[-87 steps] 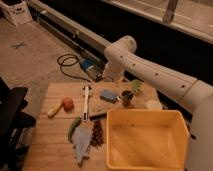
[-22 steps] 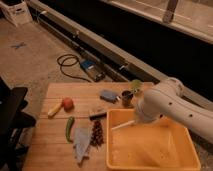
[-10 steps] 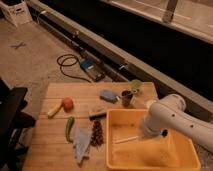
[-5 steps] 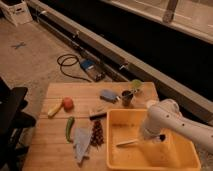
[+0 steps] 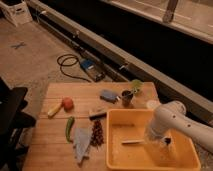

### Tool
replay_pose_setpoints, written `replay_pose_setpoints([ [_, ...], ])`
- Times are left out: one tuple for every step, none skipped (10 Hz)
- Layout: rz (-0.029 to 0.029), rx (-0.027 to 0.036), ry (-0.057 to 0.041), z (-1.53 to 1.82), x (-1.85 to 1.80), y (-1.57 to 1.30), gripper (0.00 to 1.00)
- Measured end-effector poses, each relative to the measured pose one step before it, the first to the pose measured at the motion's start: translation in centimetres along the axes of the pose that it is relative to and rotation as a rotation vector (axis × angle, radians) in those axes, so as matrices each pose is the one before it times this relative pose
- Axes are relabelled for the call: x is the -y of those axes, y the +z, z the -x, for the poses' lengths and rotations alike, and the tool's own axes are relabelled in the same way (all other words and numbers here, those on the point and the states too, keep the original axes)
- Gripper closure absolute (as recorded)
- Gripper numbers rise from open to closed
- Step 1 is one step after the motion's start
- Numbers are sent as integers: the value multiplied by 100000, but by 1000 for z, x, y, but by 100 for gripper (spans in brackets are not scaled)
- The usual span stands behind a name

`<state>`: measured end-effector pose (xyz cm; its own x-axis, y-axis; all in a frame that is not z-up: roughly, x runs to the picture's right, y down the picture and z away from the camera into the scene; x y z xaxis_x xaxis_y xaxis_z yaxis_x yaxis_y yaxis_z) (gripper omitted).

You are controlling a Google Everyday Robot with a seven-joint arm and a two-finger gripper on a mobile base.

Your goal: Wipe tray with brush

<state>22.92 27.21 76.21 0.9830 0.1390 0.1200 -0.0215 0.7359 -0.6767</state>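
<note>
Slim white stick-like brush [image 5: 133,142] runs left-right inside large yellow-orange plastic tray [image 5: 131,156], right end meeting the tool [image 5: 159,143] at lower right of frame; tool's grip cannot be told.

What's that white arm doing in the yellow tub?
A robot arm is lowering a brush into the tray. Its gripper is down inside the tray, near the middle, and the slim white brush pokes out sideways from it across the floor. Other bits lie on the wooden table.
</note>
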Motion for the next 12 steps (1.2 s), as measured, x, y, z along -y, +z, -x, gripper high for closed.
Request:
replay_pose_setpoints([
  [-981,-20,-124,43,711,-161,100],
  [-939,564,-588,290,765,-1,100],
  [-637,1057,-1128,462,607,107,100],
  [2,1581,-1213,681,238,247,100],
  [577,1214,-861,468,-73,375,100],
  [1304,1762,-1183,784,-377,565,100],
  [1398,900,-361,397,-692,360,100],
  [2423,-242,100,20,-1480,291,100],
  [1904,-1323,1673,-415,-1604,-27,100],
  [586,-1559,2849,-995,-1406,-391,100],
  [-356,-1771,2880,-1429,-672,-662,100],
  [-549,-1411,2517,-1299,-167,-556,100],
])
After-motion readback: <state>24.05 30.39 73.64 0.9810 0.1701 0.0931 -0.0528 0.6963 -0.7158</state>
